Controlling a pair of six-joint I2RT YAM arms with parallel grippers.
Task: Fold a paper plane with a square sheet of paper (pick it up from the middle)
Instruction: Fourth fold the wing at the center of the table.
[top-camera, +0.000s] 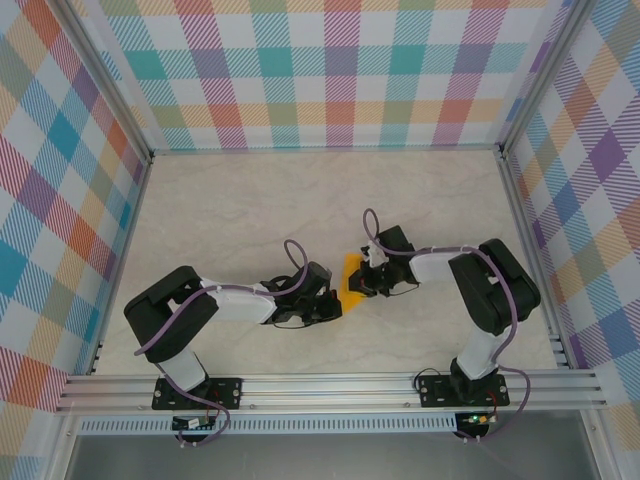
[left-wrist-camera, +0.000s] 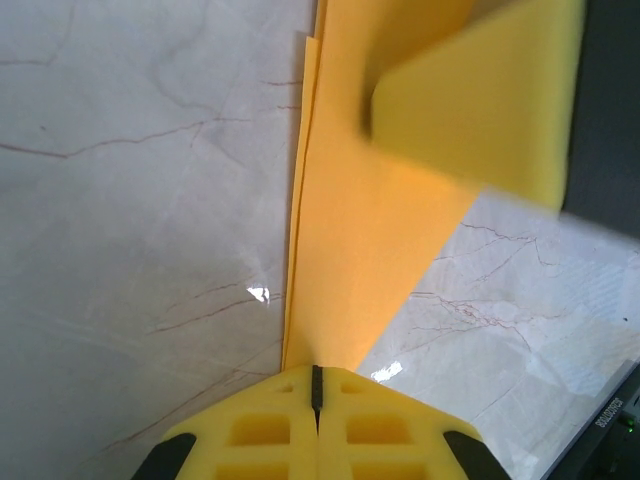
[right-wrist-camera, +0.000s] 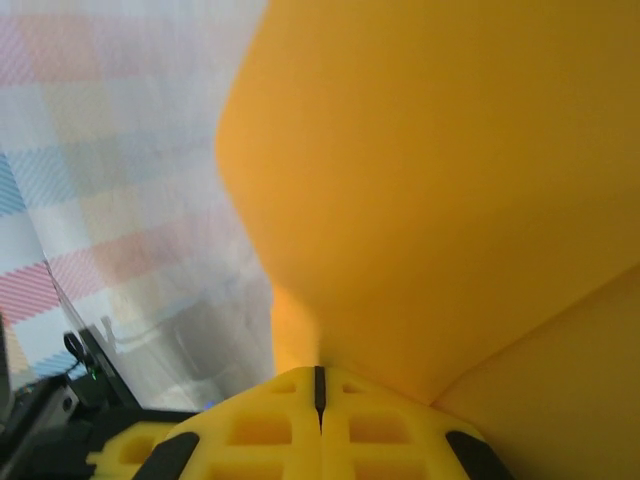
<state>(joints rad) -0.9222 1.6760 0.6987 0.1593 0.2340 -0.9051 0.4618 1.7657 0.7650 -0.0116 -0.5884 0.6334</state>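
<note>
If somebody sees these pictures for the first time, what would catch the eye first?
The bright orange-yellow paper stands out at the middle of the pale marble-patterned table. It is pinched between the left gripper and the right gripper, both shut on it. Next the eye goes to the colourful checked walls around the table.

Pale marble-patterned table; 1 folded orange-yellow paper perhaps touches it near the middle.
</note>
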